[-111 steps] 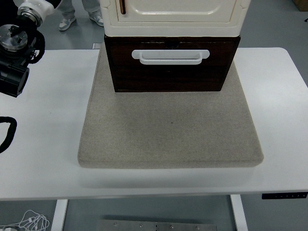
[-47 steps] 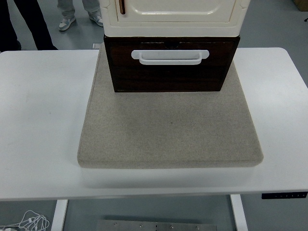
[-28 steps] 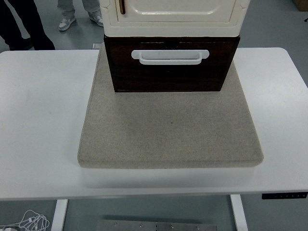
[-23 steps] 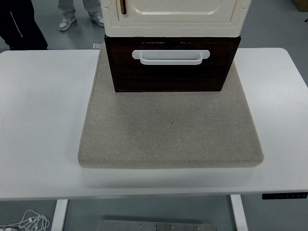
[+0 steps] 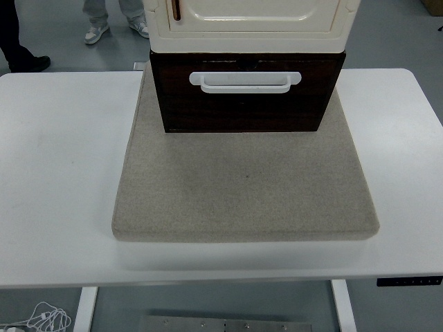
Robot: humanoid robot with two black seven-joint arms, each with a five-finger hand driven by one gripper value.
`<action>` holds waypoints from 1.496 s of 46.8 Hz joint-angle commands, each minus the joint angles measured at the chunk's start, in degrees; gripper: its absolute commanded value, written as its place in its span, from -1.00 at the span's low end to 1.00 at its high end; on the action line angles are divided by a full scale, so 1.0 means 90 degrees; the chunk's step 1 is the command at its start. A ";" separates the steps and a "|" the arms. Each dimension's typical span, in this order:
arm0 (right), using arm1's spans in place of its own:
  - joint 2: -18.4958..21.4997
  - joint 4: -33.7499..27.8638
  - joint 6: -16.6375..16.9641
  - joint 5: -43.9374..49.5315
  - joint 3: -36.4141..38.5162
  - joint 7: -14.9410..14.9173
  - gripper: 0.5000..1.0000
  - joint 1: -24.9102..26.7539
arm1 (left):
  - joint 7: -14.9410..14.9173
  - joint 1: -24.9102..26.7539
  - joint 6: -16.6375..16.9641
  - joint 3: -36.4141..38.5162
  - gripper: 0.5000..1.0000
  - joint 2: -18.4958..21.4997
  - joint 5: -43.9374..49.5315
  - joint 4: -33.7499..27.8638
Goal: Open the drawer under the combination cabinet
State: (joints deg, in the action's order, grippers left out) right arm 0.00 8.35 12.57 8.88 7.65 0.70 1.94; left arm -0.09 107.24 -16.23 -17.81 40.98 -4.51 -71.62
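Drawer [image 5: 246, 97] shut under cream cabinet [image 5: 252, 21], on grey mat [image 5: 246, 187]; white handle [image 5: 245, 81] untouched. No hand in view: finger state unknowable. Left arm already moving.

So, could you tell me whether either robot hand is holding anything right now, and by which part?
Nothing is held: neither robot hand is in view. The drawer sits shut, and its white handle is untouched.
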 commanded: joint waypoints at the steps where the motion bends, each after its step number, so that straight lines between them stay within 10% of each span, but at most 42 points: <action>1: 0.0000 0.0000 0.0000 0.0000 0.0000 0.0000 0.70 -0.0001 | 0.0001 0.0271 -0.0003 0.0552 1.00 0.0104 0.0003 -0.0411; 24: 0.0000 0.0000 0.0000 0.0000 0.0000 0.0000 0.70 -0.0001 | 0.0069 0.1980 -0.0237 0.4088 1.00 0.0105 0.0051 -0.1603; 70: 0.0000 0.0000 0.0000 0.0000 0.0000 0.0000 0.70 -0.0001 | -0.0390 0.2381 -0.0824 0.6237 1.00 -0.1243 -0.0251 -0.1105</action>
State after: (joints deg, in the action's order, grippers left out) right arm 0.00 8.35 12.57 8.88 7.65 0.70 1.93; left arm -3.16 128.80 -23.74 38.30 30.82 -5.37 -82.43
